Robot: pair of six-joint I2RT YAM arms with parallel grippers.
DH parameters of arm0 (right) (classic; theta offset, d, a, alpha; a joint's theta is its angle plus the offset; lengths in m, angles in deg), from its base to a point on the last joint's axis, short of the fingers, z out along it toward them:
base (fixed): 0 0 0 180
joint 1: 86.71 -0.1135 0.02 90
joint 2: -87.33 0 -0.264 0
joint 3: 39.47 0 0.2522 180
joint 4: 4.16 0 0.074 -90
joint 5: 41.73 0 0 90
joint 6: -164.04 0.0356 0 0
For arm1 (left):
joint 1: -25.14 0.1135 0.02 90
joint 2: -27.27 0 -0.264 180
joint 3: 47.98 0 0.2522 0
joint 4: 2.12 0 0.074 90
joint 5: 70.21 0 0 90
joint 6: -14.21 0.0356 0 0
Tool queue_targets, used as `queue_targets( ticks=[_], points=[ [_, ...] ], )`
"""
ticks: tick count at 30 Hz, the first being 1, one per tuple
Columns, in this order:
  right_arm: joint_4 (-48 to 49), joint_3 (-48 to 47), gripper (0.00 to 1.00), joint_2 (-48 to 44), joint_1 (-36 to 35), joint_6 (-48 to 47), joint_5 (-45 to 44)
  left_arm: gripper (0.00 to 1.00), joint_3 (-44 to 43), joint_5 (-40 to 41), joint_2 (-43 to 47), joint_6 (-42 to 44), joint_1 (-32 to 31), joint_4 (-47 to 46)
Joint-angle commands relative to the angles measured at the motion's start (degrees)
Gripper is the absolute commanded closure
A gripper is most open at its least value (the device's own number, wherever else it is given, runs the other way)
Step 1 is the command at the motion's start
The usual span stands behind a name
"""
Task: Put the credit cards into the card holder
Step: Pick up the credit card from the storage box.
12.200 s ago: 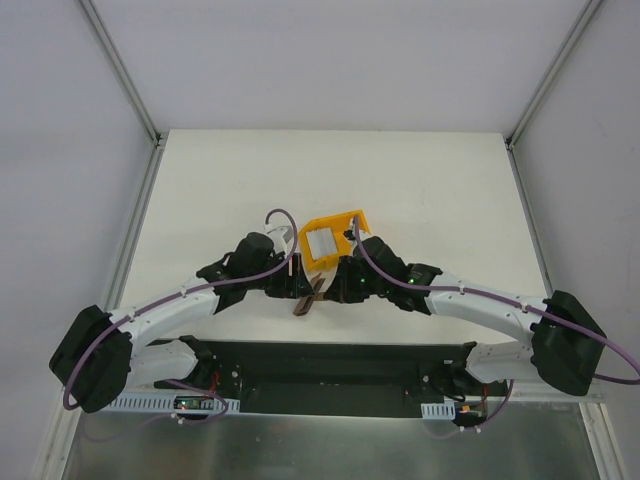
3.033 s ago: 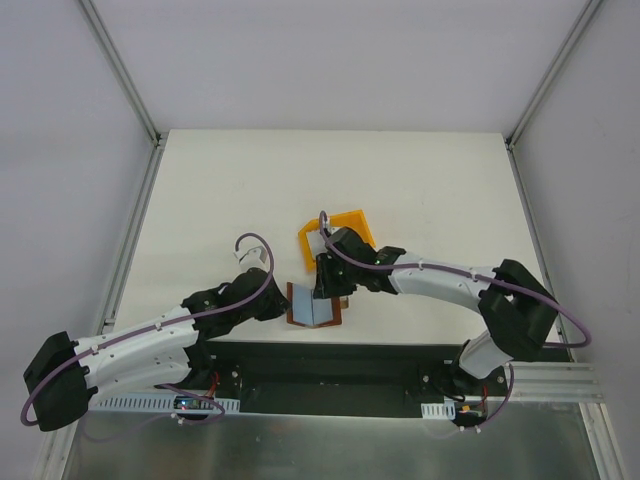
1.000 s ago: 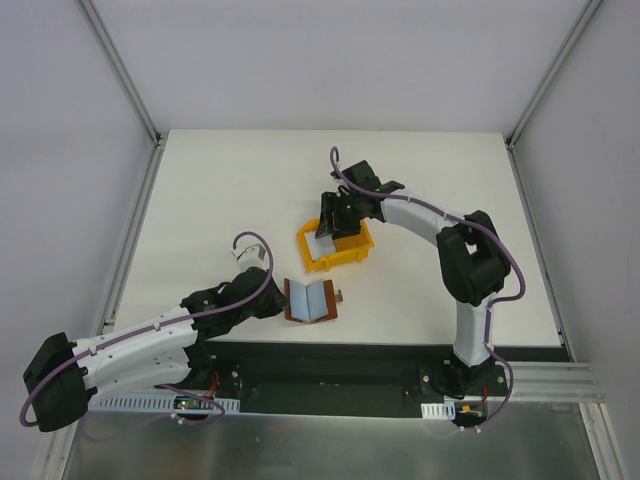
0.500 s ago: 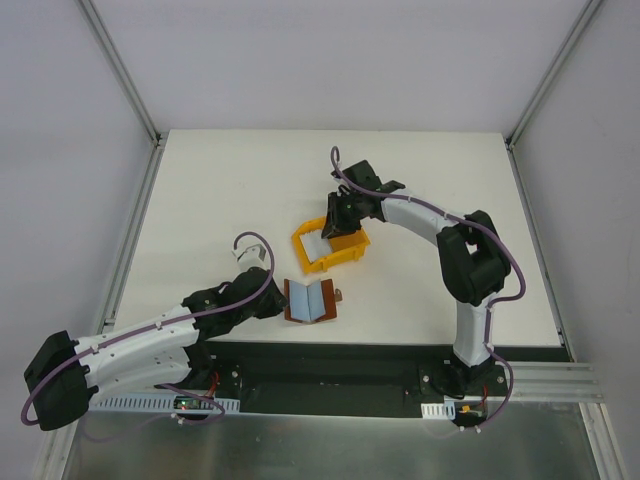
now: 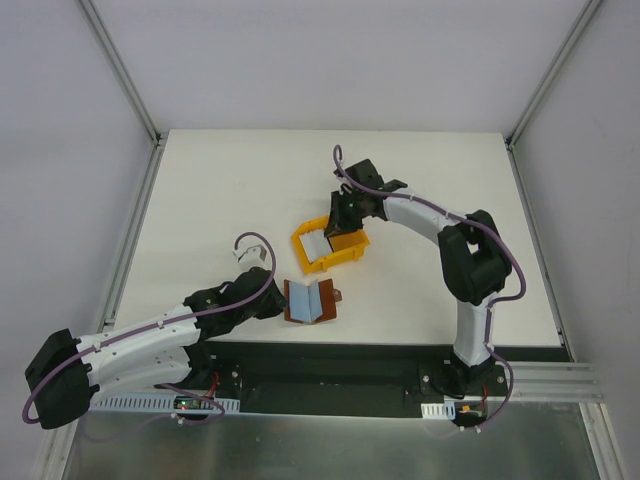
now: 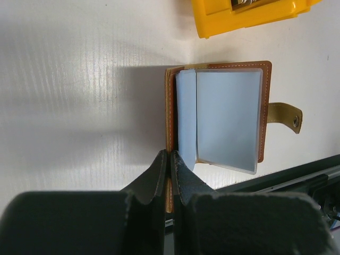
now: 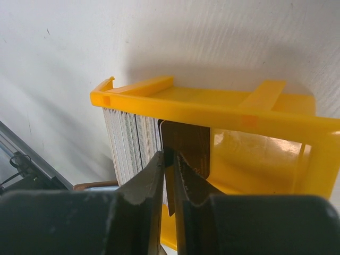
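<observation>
The card holder (image 5: 310, 300) lies open near the table's front edge, its grey inside (image 6: 226, 119) facing up. My left gripper (image 5: 276, 303) is shut on the holder's left brown cover (image 6: 170, 156). Several credit cards (image 7: 130, 141) stand on edge as a pale stack in the yellow bin (image 5: 340, 250). My right gripper (image 7: 171, 156) reaches into the bin from behind, its jaws pinched on the end card (image 7: 188, 146), which looks dark in shadow. In the top view that gripper (image 5: 345, 222) is over the bin's far side.
The yellow bin (image 7: 223, 109) has a raised rim and a crossbar. The holder's snap tab (image 6: 287, 117) sticks out to the right. A black rail (image 5: 330, 365) runs along the table's near edge, close to the holder. White table (image 5: 220, 190) stretches behind and left.
My right gripper's jaws have closed onto the end card in the bin. The bin has slid slightly left and turned. The left arm and the holder have stayed put.
</observation>
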Motion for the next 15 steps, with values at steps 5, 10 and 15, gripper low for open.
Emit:
queue_targets(
  ticks=[5,10,15],
  points=[
    [-0.31,-0.98,0.92,-3.32,0.91,-0.02,1.95,1.00,-1.70,1.32,-0.01,0.11,-0.64,0.25],
    [-2.50,-2.38,0.99,-2.89,1.09,-0.89,-0.42,1.00,-1.61,1.23,0.16,0.11,-0.65,0.16],
    [-5.23,-4.76,1.00,-2.36,1.08,-3.27,-4.98,1.00,-1.61,1.14,-0.01,0.11,-0.64,0.16]
  ],
)
